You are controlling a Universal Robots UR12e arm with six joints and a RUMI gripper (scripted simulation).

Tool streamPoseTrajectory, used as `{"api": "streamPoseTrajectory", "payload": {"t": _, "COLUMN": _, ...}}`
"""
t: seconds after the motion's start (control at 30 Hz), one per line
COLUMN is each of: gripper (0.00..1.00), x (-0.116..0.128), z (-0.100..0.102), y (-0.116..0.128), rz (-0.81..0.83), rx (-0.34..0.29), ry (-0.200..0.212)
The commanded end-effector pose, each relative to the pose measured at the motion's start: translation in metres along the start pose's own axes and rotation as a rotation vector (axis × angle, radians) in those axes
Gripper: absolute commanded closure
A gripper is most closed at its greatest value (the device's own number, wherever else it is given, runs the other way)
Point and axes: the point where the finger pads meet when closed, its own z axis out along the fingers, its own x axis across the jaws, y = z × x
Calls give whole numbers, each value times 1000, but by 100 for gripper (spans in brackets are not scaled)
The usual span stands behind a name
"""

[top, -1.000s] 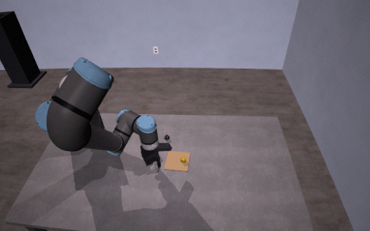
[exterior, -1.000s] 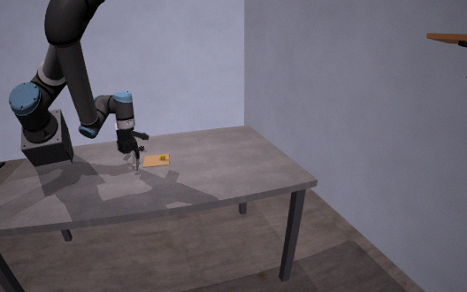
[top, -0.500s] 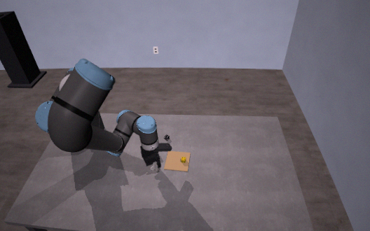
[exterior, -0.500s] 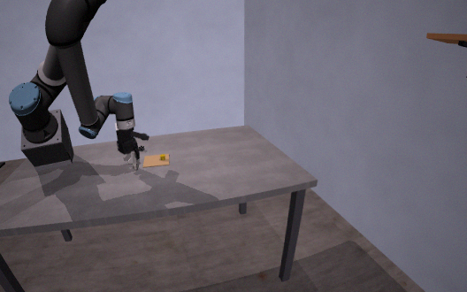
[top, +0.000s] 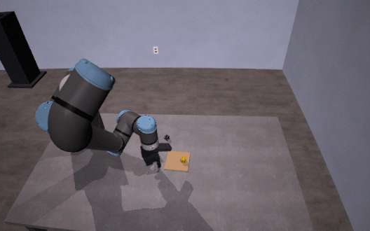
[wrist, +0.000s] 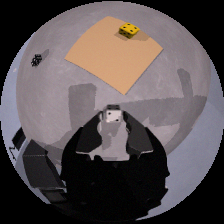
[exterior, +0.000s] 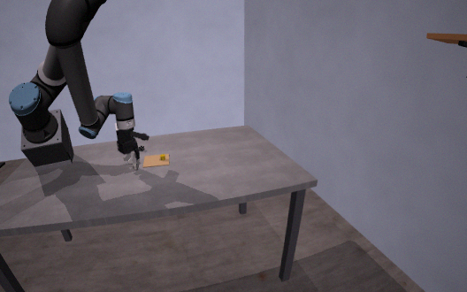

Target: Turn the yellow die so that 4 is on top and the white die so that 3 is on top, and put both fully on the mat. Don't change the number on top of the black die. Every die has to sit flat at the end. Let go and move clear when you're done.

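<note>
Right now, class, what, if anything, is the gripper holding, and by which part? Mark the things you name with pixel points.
Nothing, it seems: the gripper (top: 155, 168) (exterior: 134, 164) (wrist: 113, 112) is partly open, its fingertips either side of the white die (wrist: 113, 116).

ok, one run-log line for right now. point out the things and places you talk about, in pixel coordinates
pincer (top: 156, 169) (exterior: 133, 166) (wrist: 113, 112): partly open, at white die (wrist: 113, 114) | white die: off mat (top: 174, 166) (exterior: 152, 162) (wrist: 100, 55) | yellow die (top: 183, 159) (exterior: 163, 157) (wrist: 128, 30): on mat | black die (top: 167, 137) (exterior: 141, 148) (wrist: 36, 60): off mat

The light is dim and greyish. Dark shadows fall across the table (top: 239, 168) (exterior: 222, 155) (wrist: 150, 75), with soft grain around them. In 2 views the dice are too small to read. The wrist view is round, strongly bent near its edges, with black corners.
</note>
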Motion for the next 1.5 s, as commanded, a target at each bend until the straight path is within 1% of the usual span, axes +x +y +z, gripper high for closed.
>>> {"api": "streamPoseTrajectory", "payload": {"t": 0.0, "gripper": 76, "x": 0, "z": 0, "y": 0, "rz": 0, "rx": 1, "ry": 0}}
{"api": "streamPoseTrajectory", "payload": {"t": 0.13, "gripper": 76, "x": 0, "z": 0, "y": 0, "rz": 0, "rx": 1, "ry": 0}}
{"api": "streamPoseTrajectory", "payload": {"t": 0.17, "gripper": 94, "x": 0, "z": 0, "y": 0, "rz": 0, "rx": 1, "ry": 0}}
{"api": "streamPoseTrajectory", "payload": {"t": 1.3, "gripper": 94, "x": 0, "z": 0, "y": 0, "rz": 0, "rx": 1, "ry": 0}}
{"api": "streamPoseTrajectory", "payload": {"t": 1.47, "gripper": 94, "x": 0, "z": -4, "y": 0, "rz": 0, "rx": 1, "ry": 0}}
